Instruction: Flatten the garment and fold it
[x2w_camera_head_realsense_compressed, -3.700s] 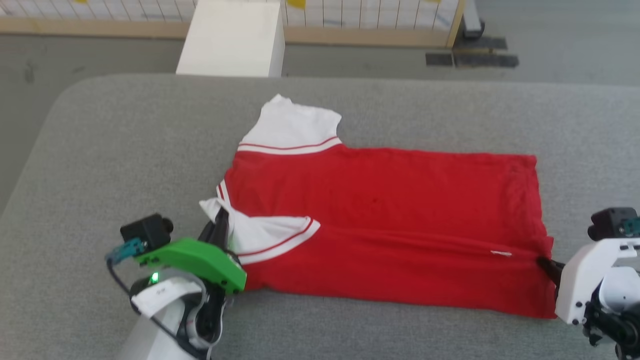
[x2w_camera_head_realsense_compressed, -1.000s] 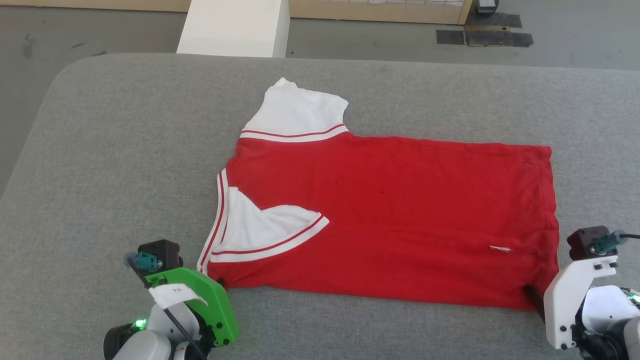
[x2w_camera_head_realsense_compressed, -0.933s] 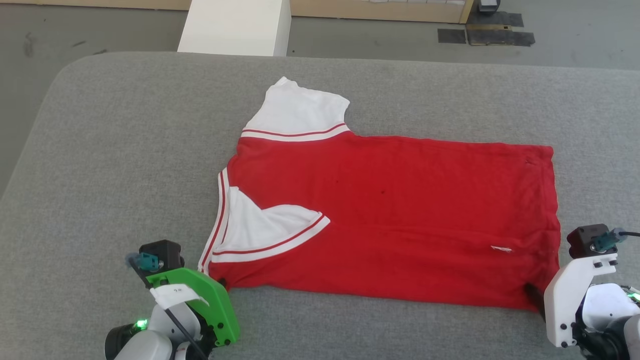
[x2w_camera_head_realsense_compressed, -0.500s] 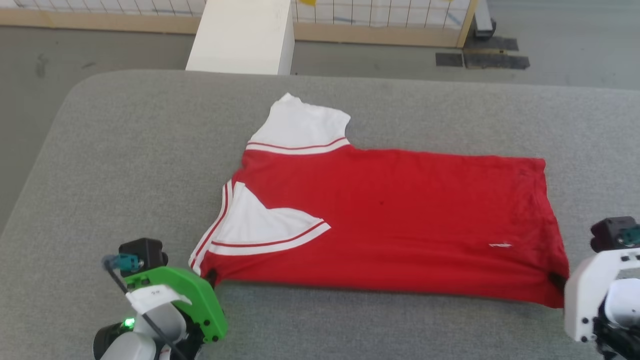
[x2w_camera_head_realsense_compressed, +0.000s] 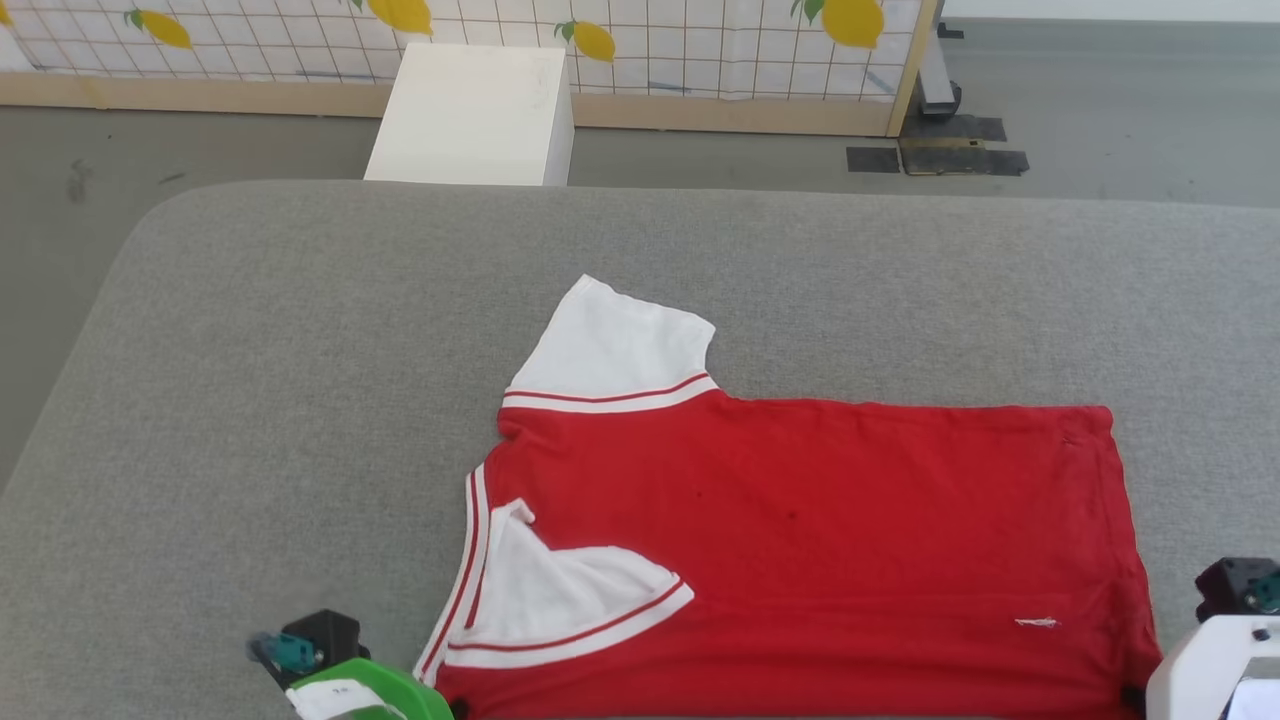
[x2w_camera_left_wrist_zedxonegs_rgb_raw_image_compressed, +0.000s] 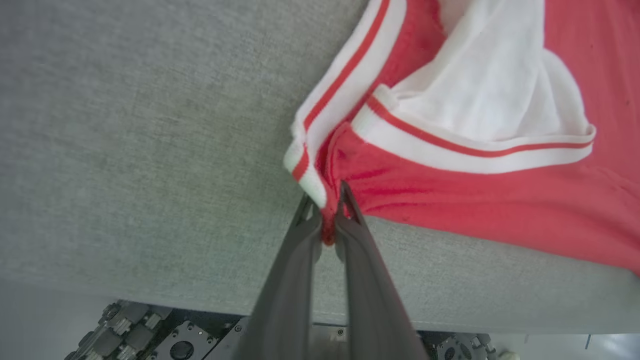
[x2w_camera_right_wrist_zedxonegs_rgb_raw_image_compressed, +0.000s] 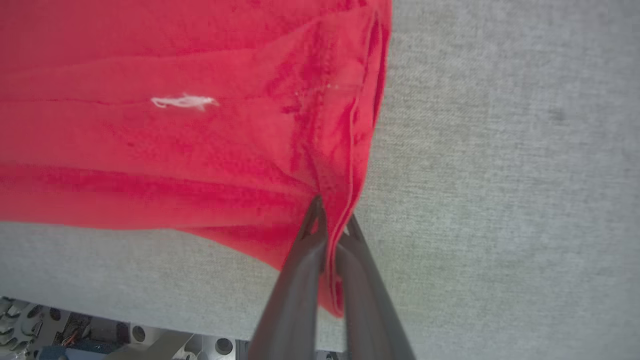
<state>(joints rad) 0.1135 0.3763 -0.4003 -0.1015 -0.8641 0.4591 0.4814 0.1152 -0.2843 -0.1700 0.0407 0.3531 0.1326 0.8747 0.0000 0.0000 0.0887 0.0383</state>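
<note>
The garment (x2w_camera_head_realsense_compressed: 800, 520), a red shirt with white sleeves and striped trim, lies flat on the grey padded table (x2w_camera_head_realsense_compressed: 300, 330), its collar end to the left. One white sleeve (x2w_camera_head_realsense_compressed: 615, 350) points away from me; the other (x2w_camera_head_realsense_compressed: 560, 600) is folded over the red body. My left gripper (x2w_camera_left_wrist_zedxonegs_rgb_raw_image_compressed: 327, 210) is shut on the garment's near collar-side corner (x2w_camera_left_wrist_zedxonegs_rgb_raw_image_compressed: 320, 190). My right gripper (x2w_camera_right_wrist_zedxonegs_rgb_raw_image_compressed: 332, 220) is shut on the near hem corner (x2w_camera_right_wrist_zedxonegs_rgb_raw_image_compressed: 345, 200). A small white logo (x2w_camera_right_wrist_zedxonegs_rgb_raw_image_compressed: 185, 102) shows near the hem. The wrists' camera mounts and parts of the grippers' housings show at the head view's bottom edge.
The table's near edge (x2w_camera_left_wrist_zedxonegs_rgb_raw_image_compressed: 150, 295) runs just under both grippers. Beyond the table's far edge stand a white box (x2w_camera_head_realsense_compressed: 470, 115) and a lemon-patterned panel with a wooden frame (x2w_camera_head_realsense_compressed: 700, 50) on the grey floor.
Both grippers have drawn the garment's near edge toward the table's front edge. The folded sleeve has been laid flatter. The head camera has tilted up, showing more of the room.
</note>
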